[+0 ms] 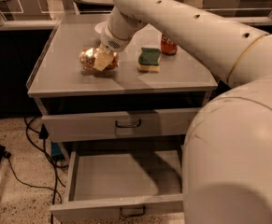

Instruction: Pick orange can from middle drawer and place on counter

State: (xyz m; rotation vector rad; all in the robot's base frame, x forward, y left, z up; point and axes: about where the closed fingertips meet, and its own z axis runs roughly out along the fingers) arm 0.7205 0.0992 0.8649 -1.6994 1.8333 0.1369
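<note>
Grey worktop [65, 80]: the gripper [103, 61] is hovering low over its left half, jaws pinching the orange can [86, 59]; middle drawer [126, 176] is standing open below.

The gripper [101, 60] holds the orange can [87, 59] on the counter [63, 48], left of a sponge [149, 59]. Another can [168, 45] stands behind the sponge, the middle drawer [126, 177] below.

The cream two-finger gripper [103, 59], low over the grey metal counter [65, 78], covers part of the shiny golden-orange can [86, 59]; the white arm [196, 27] hides most of a white bowl [98, 28].
</note>
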